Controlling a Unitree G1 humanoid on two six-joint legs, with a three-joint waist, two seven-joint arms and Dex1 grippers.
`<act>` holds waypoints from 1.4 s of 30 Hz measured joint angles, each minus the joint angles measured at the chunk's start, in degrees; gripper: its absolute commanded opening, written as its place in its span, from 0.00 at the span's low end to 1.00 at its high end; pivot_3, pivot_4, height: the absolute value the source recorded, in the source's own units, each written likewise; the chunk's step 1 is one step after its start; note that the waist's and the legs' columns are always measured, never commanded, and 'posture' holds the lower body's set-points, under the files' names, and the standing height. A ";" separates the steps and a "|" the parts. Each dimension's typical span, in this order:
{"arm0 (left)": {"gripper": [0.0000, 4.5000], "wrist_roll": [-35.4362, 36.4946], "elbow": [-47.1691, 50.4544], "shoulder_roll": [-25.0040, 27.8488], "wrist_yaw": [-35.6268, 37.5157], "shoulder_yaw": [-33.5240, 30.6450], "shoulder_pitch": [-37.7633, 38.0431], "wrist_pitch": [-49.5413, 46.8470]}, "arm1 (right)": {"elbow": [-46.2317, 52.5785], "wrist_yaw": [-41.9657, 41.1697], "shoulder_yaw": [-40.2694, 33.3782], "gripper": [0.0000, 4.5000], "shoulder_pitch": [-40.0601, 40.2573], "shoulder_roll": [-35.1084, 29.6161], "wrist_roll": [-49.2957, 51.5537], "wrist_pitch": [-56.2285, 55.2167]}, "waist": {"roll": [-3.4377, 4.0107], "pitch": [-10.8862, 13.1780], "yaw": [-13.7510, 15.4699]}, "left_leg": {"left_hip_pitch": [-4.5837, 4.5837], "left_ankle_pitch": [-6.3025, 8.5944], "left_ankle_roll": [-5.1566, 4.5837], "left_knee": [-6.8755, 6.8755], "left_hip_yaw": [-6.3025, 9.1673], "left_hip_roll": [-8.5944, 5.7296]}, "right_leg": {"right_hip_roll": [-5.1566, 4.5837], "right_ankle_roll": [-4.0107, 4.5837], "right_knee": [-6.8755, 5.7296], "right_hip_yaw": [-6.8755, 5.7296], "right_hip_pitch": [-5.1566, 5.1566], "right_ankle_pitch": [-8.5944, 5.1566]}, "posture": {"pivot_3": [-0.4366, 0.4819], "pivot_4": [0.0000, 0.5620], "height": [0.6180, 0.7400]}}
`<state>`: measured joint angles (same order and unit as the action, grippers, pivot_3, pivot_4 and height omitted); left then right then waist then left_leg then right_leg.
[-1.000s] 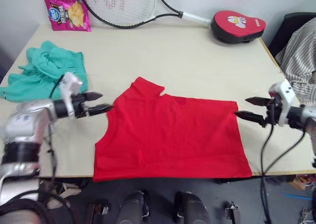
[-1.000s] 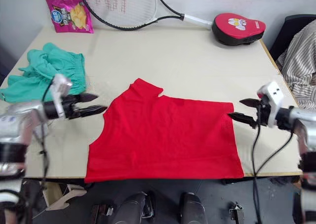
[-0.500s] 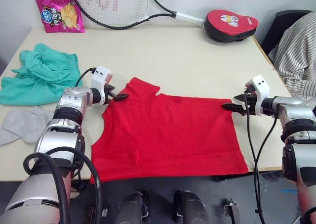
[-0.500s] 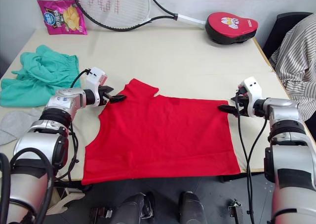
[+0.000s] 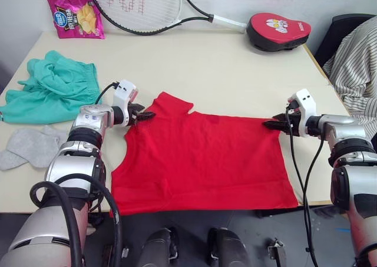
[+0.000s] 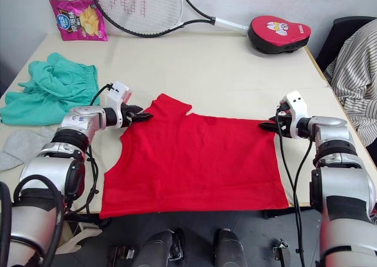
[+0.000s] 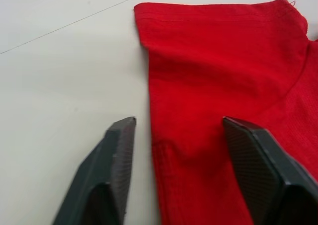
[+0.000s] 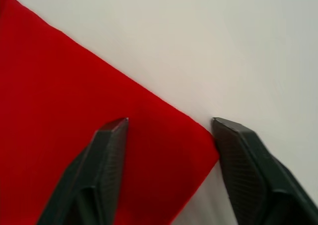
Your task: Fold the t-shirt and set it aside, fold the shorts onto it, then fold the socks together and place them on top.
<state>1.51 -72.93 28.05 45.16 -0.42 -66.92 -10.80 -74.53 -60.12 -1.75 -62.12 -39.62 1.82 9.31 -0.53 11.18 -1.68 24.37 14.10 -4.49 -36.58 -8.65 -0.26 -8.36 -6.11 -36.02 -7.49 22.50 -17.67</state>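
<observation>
Your t-shirt (image 5: pixel 203 158) lies flat at the table's (image 5: pixel 235 66) near edge. Your left gripper (image 5: pixel 143 114) spreads its fingers across the sleeve edge; your right gripper (image 5: pixel 274 124) straddles the far right corner, unclosed. Socks (image 5: pixel 26 147) and shorts (image 5: pixel 50 90) lie along the left edge.

We count one red t-shirt (image 5: pixel 203 158), one pair of teal shorts (image 5: pixel 50 90) and two grey socks (image 5: pixel 26 149). We also see one racket (image 5: pixel 138 7), one crisp packet (image 5: pixel 75 16) and one red pad (image 5: pixel 280 31).

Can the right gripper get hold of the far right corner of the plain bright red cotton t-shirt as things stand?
Probably yes: the right gripper is open with the corner of the red cotton t-shirt lying flat between its fingers, and nothing blocks it.
</observation>
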 measured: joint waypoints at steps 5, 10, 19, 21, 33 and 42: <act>0.05 -0.51 -0.52 -0.16 0.47 -0.76 0.16 1.02 | 0.00 -0.81 -0.68 0.00 -0.07 -0.37 -0.47 0.18 | 0.00 0.00 -0.12 | 0.00 0.00 0.00 0.00 0.00 0.00 | 0.01 0.00 0.00 0.00 0.01 0.00 | 0.48 0.27 1.00; 0.00 -0.18 -1.69 -0.16 0.79 -2.69 0.19 3.18 | 0.01 -2.83 -1.40 0.00 -0.41 -1.04 -0.77 -0.76 | 0.00 0.00 -0.16 | 0.00 0.00 0.00 0.00 0.00 0.01 | 0.00 0.00 0.00 0.00 0.01 0.00 | 0.48 0.27 1.00; 0.00 2.66 0.47 3.16 7.62 -7.42 1.12 7.92 | 1.98 -9.74 -5.63 0.00 0.35 -4.48 1.79 -5.11 | 0.00 0.00 -0.23 | 0.01 0.01 0.01 0.01 0.00 0.01 | 0.02 0.00 0.00 -0.02 0.02 0.00 | 0.48 0.27 1.00; 0.00 2.71 1.80 4.31 9.15 -7.52 2.58 8.45 | 3.50 -11.38 -6.76 0.00 1.62 -5.16 2.89 -5.64 | 0.00 0.00 -0.24 | 0.00 0.01 0.01 0.01 0.00 0.01 | 0.02 0.00 0.00 -0.02 0.01 0.00 | 0.48 0.27 1.00; 0.00 5.23 23.49 6.04 14.54 -7.51 20.78 9.45 | 20.70 -15.40 -11.04 0.00 20.89 -5.37 10.52 -5.35 | 0.00 0.00 0.05 | 0.01 0.07 -0.06 -0.27 0.11 0.02 | -0.09 0.00 -0.08 0.00 -0.07 0.00 | 0.48 0.27 1.00; 0.28 6.16 36.40 7.20 15.31 -5.41 27.79 1.65 | 33.13 -11.62 -10.83 0.15 32.89 -3.80 11.71 -3.48 | 0.01 0.00 0.12 | 0.00 0.13 -0.03 -0.43 0.18 0.02 | -0.14 0.00 -0.26 0.14 -0.08 0.00 | 0.48 0.27 1.00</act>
<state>7.67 -36.53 35.25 60.47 -5.83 -39.12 -9.15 -41.40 -71.74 -12.57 -29.23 -43.42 13.52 5.83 -0.53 11.18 -1.57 24.38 14.24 -4.52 -37.01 -8.47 -0.24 -8.50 -6.11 -36.28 -7.35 22.42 -17.67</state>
